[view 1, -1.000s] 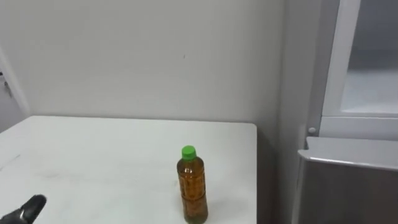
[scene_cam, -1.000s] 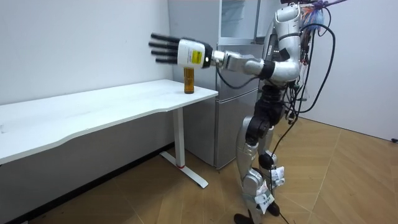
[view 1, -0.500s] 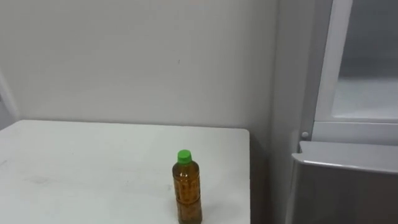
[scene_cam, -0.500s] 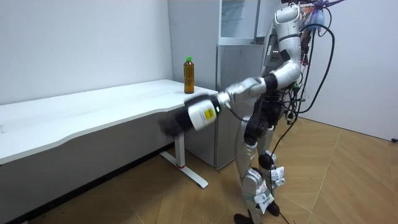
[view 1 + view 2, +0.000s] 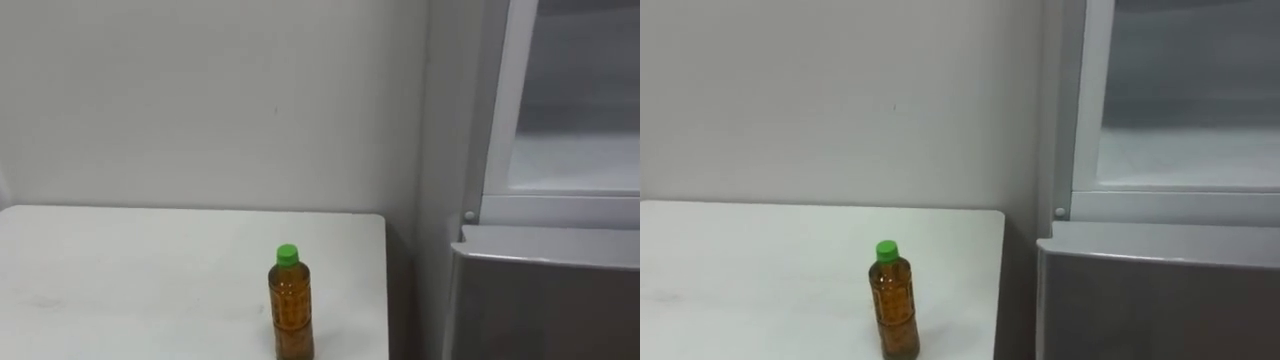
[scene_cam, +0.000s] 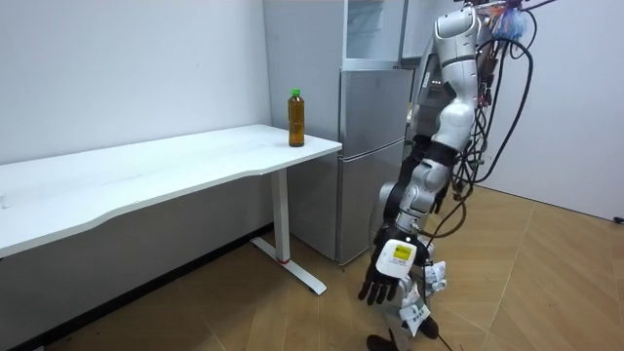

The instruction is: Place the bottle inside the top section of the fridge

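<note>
1. Eyes on the bottle [image 5: 291, 305]: it stands upright on the table [image 5: 120, 270], green cap [image 5: 287, 255] on, amber liquid inside. It sits near the table's right edge, the end closest to the fridge [image 5: 540, 300].
2. My left hand [image 6: 383, 283] hangs low beside my legs in the room view. Its fingers are loose and point downward, and it carries nothing. It is well apart from the bottle, and far below the tabletop.
3. I'm standing upright in front of the fridge, with the table's end just off to the room view's left.
4. The upper fridge [image 5: 575, 110] shows above the grey lower door as a white frame around a pale inside. From here I cannot tell whether its door stands open or is merely see-through.
5. Score so far, as I judge it: nothing is done yet. No grasp, no lift, no carry, and the bottle sits where it needs picking up.
6. Everything is left to do. I must bring a hand up to table height, wrap it round the bottle's body below the cap, and lift it clear.
7. Then I swing it right and upward to the top compartment, after sorting out the door if it is closed. I set the bottle upright inside and let go.
</note>
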